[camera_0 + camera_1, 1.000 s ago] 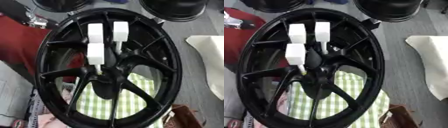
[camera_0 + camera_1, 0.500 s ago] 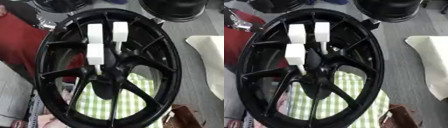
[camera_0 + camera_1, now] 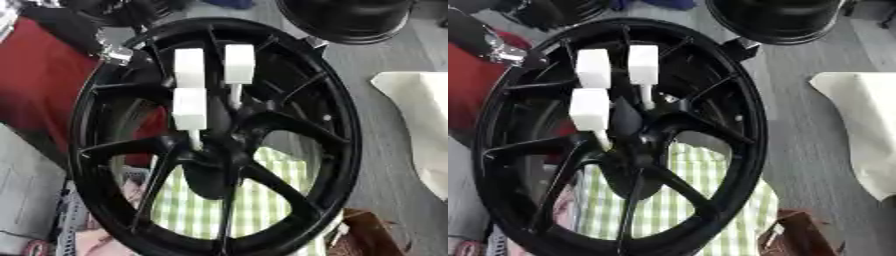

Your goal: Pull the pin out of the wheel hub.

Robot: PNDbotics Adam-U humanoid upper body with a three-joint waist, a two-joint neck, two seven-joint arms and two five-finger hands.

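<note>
Big black wheel hub (image 3: 219,140) fills pretty much the whole view, spokes fanning out from the centre. Three pins with chunky white block heads are stuck in around the middle: upper-left pin (image 3: 188,67), upper-right pin (image 3: 239,65) right beside it, and a lower pin (image 3: 190,109) just below the upper-left one, its thin shaft going down into the hub close to the centre. All three look seated in the hub.

Through the lower spokes you can see a green-and-white checked cloth (image 3: 206,205). Something red (image 3: 44,95) sits off the hub's left side, and a bit of silver metal (image 3: 116,53) shows at the hub's upper-left rim. Another dark round wheel (image 3: 346,17) is past the hub's top right, and a cream sheet (image 3: 420,125) lies to its right.

Only the left robot hand is in the shot (that silver metal), so can't tell what the right one's fingers are doing.
</note>
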